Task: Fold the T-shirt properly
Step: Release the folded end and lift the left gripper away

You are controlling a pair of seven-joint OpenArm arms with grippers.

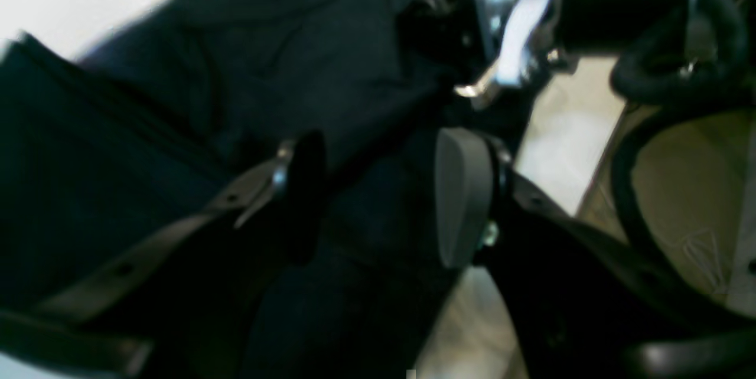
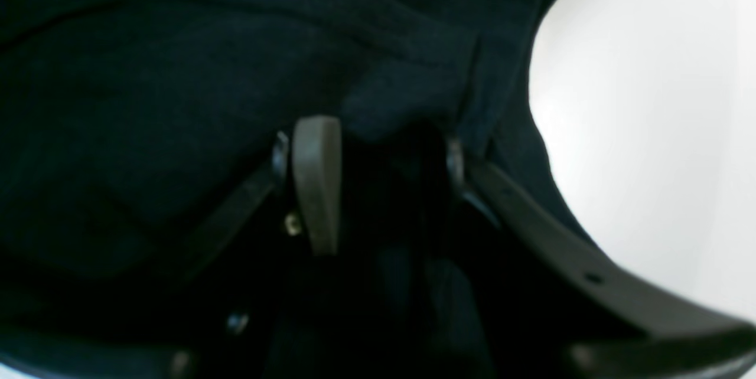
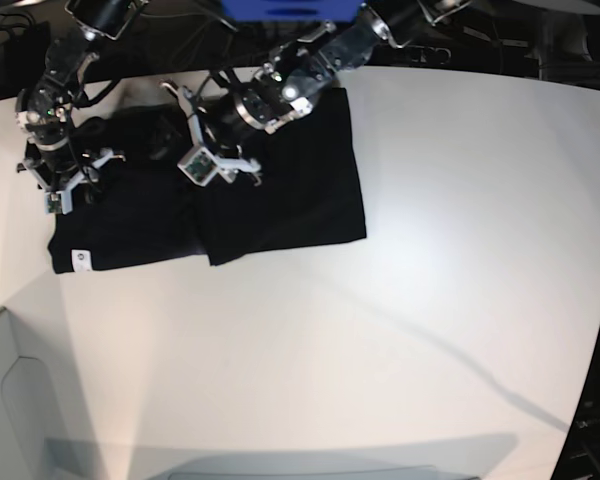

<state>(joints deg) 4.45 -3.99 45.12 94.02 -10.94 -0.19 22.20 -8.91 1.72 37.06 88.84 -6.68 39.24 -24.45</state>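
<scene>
The black T-shirt point(image 3: 280, 190) lies flat at the table's far left, its right part overlapping its left part, with a small white tag point(image 3: 77, 258) at the lower left corner. My left gripper point(image 3: 220, 150) hovers over the shirt's middle. In the left wrist view that gripper point(image 1: 381, 196) is open, with dark cloth point(image 1: 266, 60) under and between its jaws. My right gripper point(image 3: 60, 180) is at the shirt's left edge. Up close, the right gripper point(image 2: 384, 178) has its jaws apart, and the black cloth point(image 2: 177, 72) lies below them.
The white table point(image 3: 430, 300) stretches to the right and front of the shirt. A blue object point(image 3: 290, 8) sits at the back edge. Metal arm hardware point(image 1: 520, 25) and black cables point(image 1: 679, 66) hang beyond the table's edge in the left wrist view.
</scene>
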